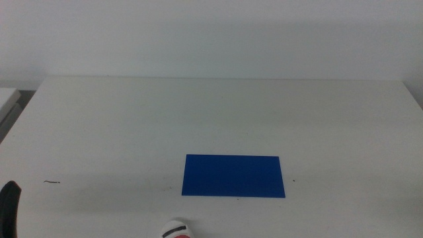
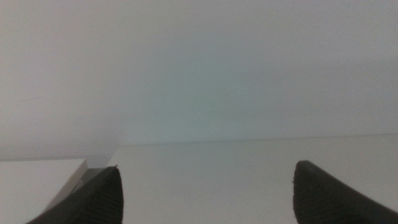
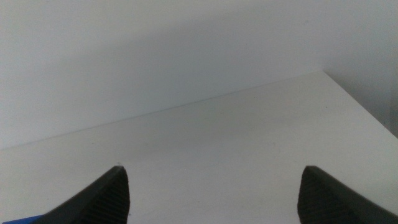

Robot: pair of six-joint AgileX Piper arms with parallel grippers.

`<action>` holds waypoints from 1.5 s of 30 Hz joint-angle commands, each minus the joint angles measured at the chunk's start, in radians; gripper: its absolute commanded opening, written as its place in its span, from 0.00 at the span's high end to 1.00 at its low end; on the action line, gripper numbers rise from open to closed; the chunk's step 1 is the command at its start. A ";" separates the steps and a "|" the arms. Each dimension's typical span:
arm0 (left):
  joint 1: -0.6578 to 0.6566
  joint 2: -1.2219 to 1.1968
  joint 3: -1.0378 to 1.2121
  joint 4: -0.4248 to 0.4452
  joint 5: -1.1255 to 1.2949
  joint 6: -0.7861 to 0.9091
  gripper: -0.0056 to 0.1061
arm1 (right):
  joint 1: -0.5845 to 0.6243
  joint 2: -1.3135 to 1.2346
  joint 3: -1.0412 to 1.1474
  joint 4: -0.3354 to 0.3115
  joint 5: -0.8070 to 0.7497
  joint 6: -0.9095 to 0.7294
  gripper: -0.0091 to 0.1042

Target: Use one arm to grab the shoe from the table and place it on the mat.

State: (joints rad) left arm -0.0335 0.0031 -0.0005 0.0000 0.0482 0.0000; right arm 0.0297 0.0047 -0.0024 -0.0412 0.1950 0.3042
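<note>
The deep blue mat [image 1: 234,176] lies flat on the white table [image 1: 218,112], a little right of centre and near the front. Only a small white part of the shoe [image 1: 177,229], with a red mark on it, shows at the middle view's bottom edge, just in front of the mat's left end. My left gripper [image 2: 205,171] is open and empty, with only table and wall ahead of it; a dark part of it shows at the bottom left of the middle view [image 1: 9,208]. My right gripper [image 3: 211,171] is open and empty, out of the middle view; a corner of the mat [image 3: 18,219] shows beside its jaw.
A thin dark mark [image 1: 52,182] lies on the table at the left. The table's back edge meets a pale wall [image 1: 211,39]. Another white surface [image 1: 8,98] stands beyond the left edge.
</note>
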 commanded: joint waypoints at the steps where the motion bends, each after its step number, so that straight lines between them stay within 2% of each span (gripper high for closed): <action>1: -0.007 -0.003 0.000 0.000 -0.003 0.000 0.11 | 0.002 -0.005 0.002 -0.007 -0.008 -0.004 0.22; 5: -0.008 0.107 -0.170 -0.006 0.203 0.000 0.11 | 0.002 -0.005 0.002 -0.007 -0.008 -0.004 0.22; 9: -0.040 0.230 -0.387 -0.059 0.376 0.000 0.11 | 0.002 -0.005 0.002 -0.007 -0.008 -0.004 0.22; 16: -0.161 0.429 -0.791 -0.061 0.801 0.000 0.11 | 0.002 -0.005 0.002 -0.007 -0.008 -0.004 0.22; 21: -0.247 0.535 -0.959 -0.059 0.949 0.000 0.11 | 0.002 -0.005 0.002 -0.007 -0.008 -0.004 0.22; 32: -0.422 0.716 -1.058 -0.059 1.055 -0.077 0.11 | 0.002 -0.005 0.002 -0.007 -0.008 -0.004 0.22; 36: -0.501 0.777 -1.058 -0.057 1.062 -0.167 0.11 | 0.002 -0.005 0.002 -0.007 -0.008 -0.004 0.22; 45: -0.685 0.860 -1.058 0.015 1.062 -0.433 0.11 | 0.002 -0.005 0.002 -0.007 -0.008 -0.004 0.22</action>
State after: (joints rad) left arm -0.6894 0.8541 -1.0495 0.0000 1.1161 -0.3748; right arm 0.0297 0.0047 -0.0024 -0.0412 0.1950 0.3042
